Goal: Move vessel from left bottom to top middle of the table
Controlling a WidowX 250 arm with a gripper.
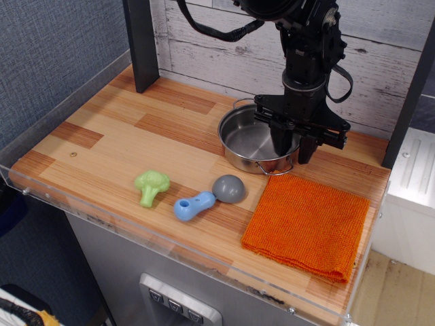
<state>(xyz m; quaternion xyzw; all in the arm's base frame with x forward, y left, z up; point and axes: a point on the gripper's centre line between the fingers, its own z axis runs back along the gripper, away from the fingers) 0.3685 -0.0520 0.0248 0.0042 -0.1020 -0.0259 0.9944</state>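
Note:
The vessel [248, 141], a shiny shallow steel pot with wire loop handles, stands on the striped wooden table [122, 142] at the back middle, near the white plank wall. My black gripper [293, 145] hangs straight down over the pot's right rim. Its jaws stand apart. One finger [280, 139] is inside the pot and the other is outside the rim, by the near handle. The pot rests on the table.
An orange cloth [306, 224] lies right in front of the pot. A small grey dome [229, 187], a blue toy [192, 206] and a green broccoli toy [151, 185] lie near the front edge. A dark post [141, 44] stands at the back left.

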